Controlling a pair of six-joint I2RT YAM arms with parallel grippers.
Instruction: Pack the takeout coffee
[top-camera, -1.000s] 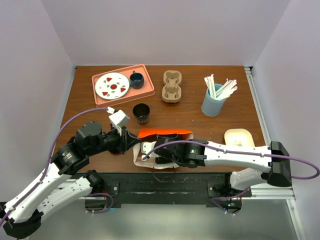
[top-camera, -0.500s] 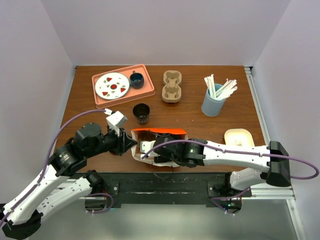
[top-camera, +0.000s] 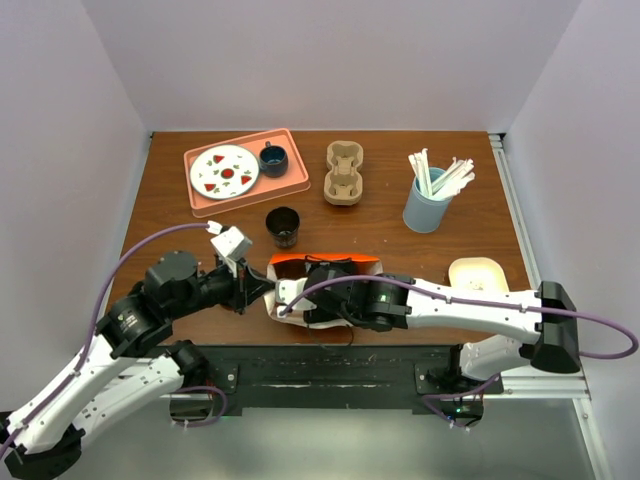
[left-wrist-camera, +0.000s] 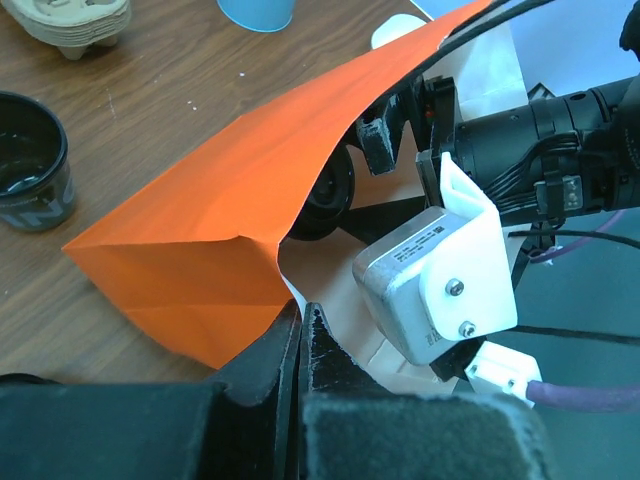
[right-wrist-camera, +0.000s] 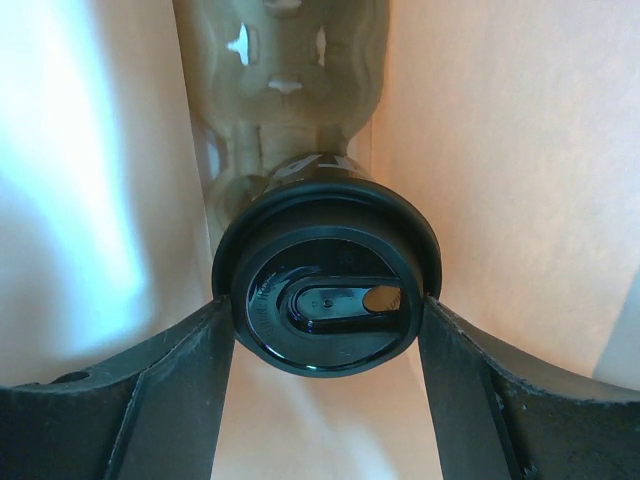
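Left claw (left-wrist-camera: 300, 325): pressed together, pinching the bag (left-wrist-camera: 200, 210) edge.
Right claw (right-wrist-camera: 325, 335): reaching into the bag, clamped on the coffee (right-wrist-camera: 325, 290) at its lid.
Coffee: inside the bag.
Beyond: lidless cup (top-camera: 283, 226), then tray (top-camera: 300, 182) and cup carrier (top-camera: 344, 172).
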